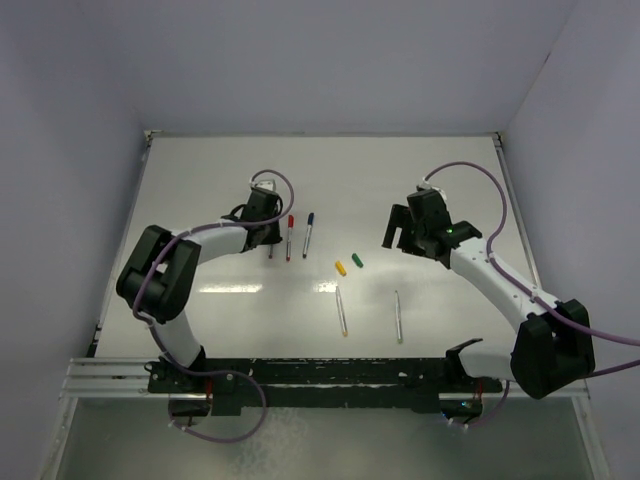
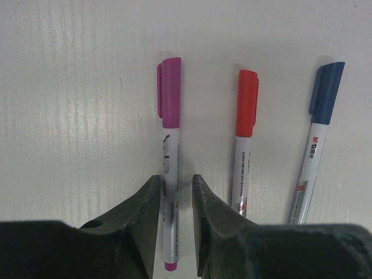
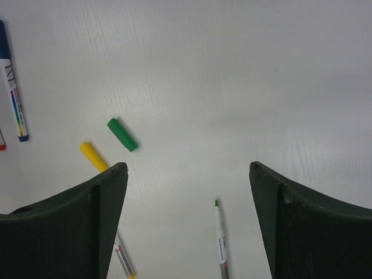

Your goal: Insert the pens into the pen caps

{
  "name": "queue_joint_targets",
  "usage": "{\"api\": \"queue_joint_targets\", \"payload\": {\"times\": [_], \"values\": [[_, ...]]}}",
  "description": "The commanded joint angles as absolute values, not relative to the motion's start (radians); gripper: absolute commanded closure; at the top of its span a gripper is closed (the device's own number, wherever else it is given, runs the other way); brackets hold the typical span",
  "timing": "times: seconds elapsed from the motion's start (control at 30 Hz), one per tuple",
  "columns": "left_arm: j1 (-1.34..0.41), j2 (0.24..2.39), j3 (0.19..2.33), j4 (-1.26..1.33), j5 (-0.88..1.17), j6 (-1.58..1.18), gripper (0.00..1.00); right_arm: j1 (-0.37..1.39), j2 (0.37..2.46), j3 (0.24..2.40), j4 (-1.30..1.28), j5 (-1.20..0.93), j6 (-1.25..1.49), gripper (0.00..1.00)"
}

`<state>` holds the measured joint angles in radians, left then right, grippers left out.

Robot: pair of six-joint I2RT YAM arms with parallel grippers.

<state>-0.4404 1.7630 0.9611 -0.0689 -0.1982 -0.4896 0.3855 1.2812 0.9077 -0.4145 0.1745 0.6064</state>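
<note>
In the left wrist view a pen with a purple cap [image 2: 170,99] lies on the table between the fingers of my left gripper [image 2: 176,179]. The jaws stand slightly apart, with a small gap beside the pen, so the gripper is open. Beside it lie a red-capped pen [image 2: 246,110] and a blue-capped pen [image 2: 325,93]. My right gripper [image 3: 189,165] hovers wide open and holds nothing. Below it lies an uncapped green-tipped pen [image 3: 220,238], and an uncapped yellow pen [image 3: 122,256] is partly hidden by its left finger. A loose green cap [image 3: 122,134] and a yellow cap [image 3: 94,156] lie close together.
From above, the left gripper [image 1: 268,238] is at mid-left and the right gripper [image 1: 394,236] at mid-right. The two caps [image 1: 349,264] lie between them, with the two uncapped pens [image 1: 342,310] nearer the arm bases. Walls enclose the white table [image 1: 200,200].
</note>
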Motion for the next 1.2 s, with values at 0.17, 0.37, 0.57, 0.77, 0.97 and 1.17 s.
{"api": "queue_joint_targets", "payload": {"times": [0.17, 0.37, 0.57, 0.77, 0.97, 1.17], "values": [[-0.434, 1.625, 1.006, -0.11, -0.232, -0.478, 0.63, 0.382, 1.25, 0.912, -0.445, 0.261, 0.624, 0.13], [-0.458, 1.492, 0.926, -0.128, -0.191, -0.479, 0.62, 0.382, 1.239, 0.901, -0.451, 0.302, 0.617, 0.13], [-0.674, 1.41, 0.858, -0.175, -0.205, -0.506, 0.61, 0.382, 1.233, 0.888, -0.45, 0.332, 0.606, 0.13], [-0.896, 1.428, 0.816, -0.176, -0.195, -0.602, 0.56, 0.382, 1.191, 0.856, -0.426, 0.309, 0.622, 0.13], [-1.009, 1.481, 0.842, -0.169, -0.212, -0.652, 0.51, 0.382, 1.17, 0.84, -0.41, 0.273, 0.608, 0.12], [-1.04, 1.534, 0.878, -0.146, -0.167, -0.666, 0.47, 0.382, 1.135, 0.802, -0.371, 0.193, 0.583, 0.12]]}}
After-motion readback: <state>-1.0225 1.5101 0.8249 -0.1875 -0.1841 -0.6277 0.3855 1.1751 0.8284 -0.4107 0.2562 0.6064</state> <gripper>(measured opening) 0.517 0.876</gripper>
